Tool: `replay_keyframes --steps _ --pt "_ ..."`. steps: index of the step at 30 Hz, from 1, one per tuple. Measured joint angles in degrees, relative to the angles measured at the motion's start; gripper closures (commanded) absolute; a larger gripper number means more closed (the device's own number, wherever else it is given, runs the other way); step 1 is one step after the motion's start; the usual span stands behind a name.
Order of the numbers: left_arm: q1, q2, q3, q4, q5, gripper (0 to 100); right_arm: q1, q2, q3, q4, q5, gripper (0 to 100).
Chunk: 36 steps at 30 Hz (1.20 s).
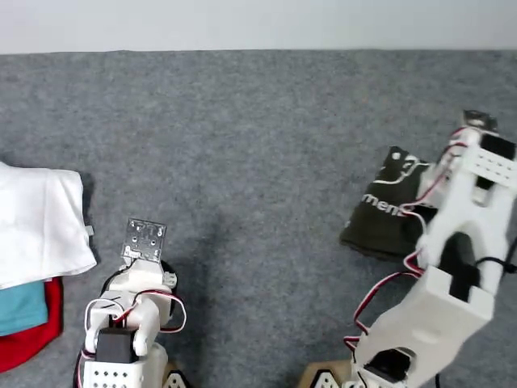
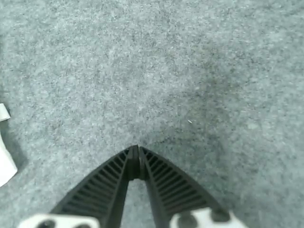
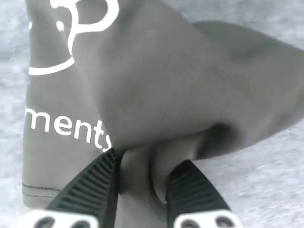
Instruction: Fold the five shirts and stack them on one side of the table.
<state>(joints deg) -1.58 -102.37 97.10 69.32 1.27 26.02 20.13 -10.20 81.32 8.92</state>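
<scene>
Three shirts, white shirt (image 1: 40, 222) over teal shirt (image 1: 20, 307) and red shirt (image 1: 36, 335), lie stacked at the table (image 1: 258, 121) left edge. Right gripper (image 3: 148, 160) pinches a fold of the dark grey shirt (image 1: 384, 214), bunched far right, well apart from the stack. Left gripper (image 2: 137, 149) is pressed together, empty, nearer the stack.

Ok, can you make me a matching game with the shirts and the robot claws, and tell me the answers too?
Things:
1. white shirt
2. red shirt
3. dark shirt
4. left gripper

Where or how:
A. pinched in the right gripper
B. shut, holding nothing
C. on top of the teal shirt
D. peeking out under the teal shirt

Pairs: 1-C, 2-D, 3-A, 4-B.
</scene>
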Motion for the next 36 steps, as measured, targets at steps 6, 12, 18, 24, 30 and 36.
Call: replay_keyframes --steps 6,12,18,24,30,36 --pt "0.0 0.0 0.0 0.0 0.0 99 5.4 0.0 0.0 -3.3 4.6 99.0" --pt "0.0 0.0 0.0 0.0 0.0 99 9.1 0.0 0.0 -6.3 7.4 99.0" --pt "0.0 0.0 0.0 0.0 0.0 99 12.9 3.3 0.0 -8.5 10.4 99.0" --pt "0.0 0.0 0.0 0.0 0.0 99 16.7 7.0 0.0 -12.0 12.4 99.0" --pt "0.0 0.0 0.0 0.0 0.0 99 18.3 7.6 0.0 -12.9 13.0 99.0" --pt "0.0 0.0 0.0 0.0 0.0 99 18.5 7.6 0.0 -12.9 13.0 99.0"
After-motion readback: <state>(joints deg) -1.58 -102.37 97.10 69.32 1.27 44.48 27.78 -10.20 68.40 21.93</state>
